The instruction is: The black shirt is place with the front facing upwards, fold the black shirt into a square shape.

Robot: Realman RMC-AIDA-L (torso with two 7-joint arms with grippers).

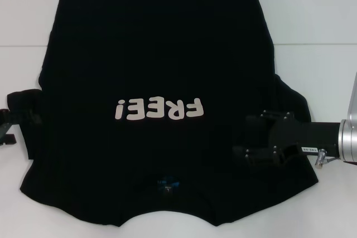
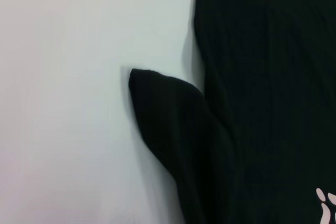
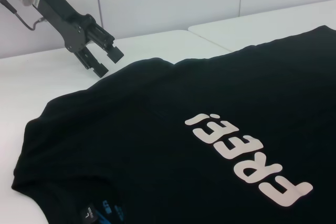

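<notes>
The black shirt (image 1: 156,71) lies spread flat across the white table (image 1: 323,20), filling most of the middle of the head view, its front up. The pale "FREE!" lettering (image 1: 159,110) reads upside down just below centre, and the small blue neck label (image 1: 167,185) sits at the lower middle, so the collar is at the bottom of the frame and the hem at the top.

My right gripper (image 1: 241,151) reaches in from the right edge, low over the shirt's sleeve at the lower right; black on black, its jaws stand open. My left gripper (image 3: 105,59) shows in the upper left of the right wrist view, just off the other sleeve's edge and above the table, its jaws spread and pinching nothing.

I judge this cloth to be light, limp and thin. It should not keep any shape by itself, it should drape and sag from wherever I lift it, and it may drag and wrinkle on the table rather than slide cleanly. Nothing about it is fragile. A single layer lying flat is hard to get under, so I would take hold at the edges: the sleeve (image 2: 168,114) that juts out onto bare table in the left wrist view, and its match on the other side, pinching the hem fold or shoulder seam where the cloth is thicker.
</notes>
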